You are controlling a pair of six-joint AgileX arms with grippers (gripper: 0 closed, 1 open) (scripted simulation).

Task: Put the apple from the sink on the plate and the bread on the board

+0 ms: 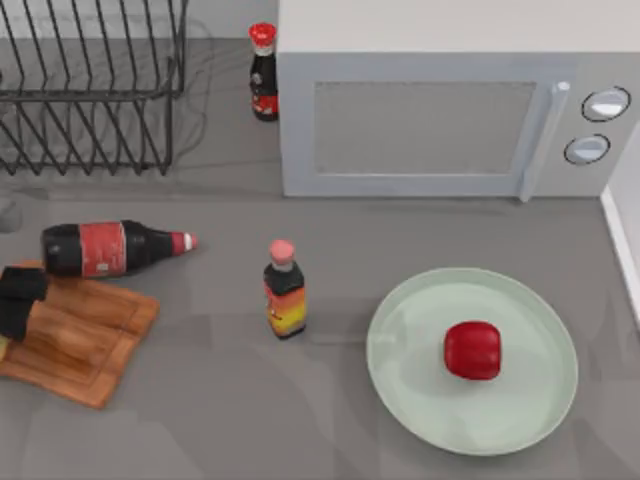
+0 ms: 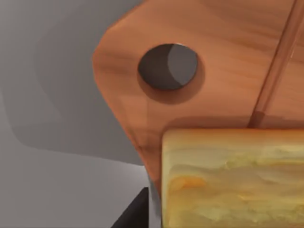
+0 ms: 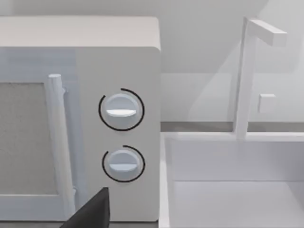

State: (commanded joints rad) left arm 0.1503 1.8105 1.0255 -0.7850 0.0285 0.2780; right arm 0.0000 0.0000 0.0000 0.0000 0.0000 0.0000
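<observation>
Apple (image 1: 472,350) sits on the pale green plate (image 1: 410,395), a bit right of the plate's centre, lower right of the top view, no pincer near it. Bread (image 2: 232,178) shows in the left wrist view as a yellow-orange block w/ golden crust, over the wooden board (image 2: 228,57), just below the board's round hole (image 2: 167,66) and next to its groove. Left gripper (image 1: 18,300) is at the far left edge of the top view, over the board's (image 1: 85,345) left end; a dark finger (image 2: 135,213) sits just beside the bread, but can't tell if the pincer is clamped on it or apart. Around it: cola bottle (image 1: 110,248) lying on its side touching the board's upper edge, small sauce bottle (image 1: 285,290) upright mid-frame, another bottle (image 1: 264,72) upright by the microwave (image 1: 430,120), dish rack (image 1: 90,85) upper left. Right wrist view faces the microwave's two dials (image 3: 121,110) and the white sink (image 3: 228,190) w/ faucet (image 3: 247,71); right gripper's state can't be told.
</observation>
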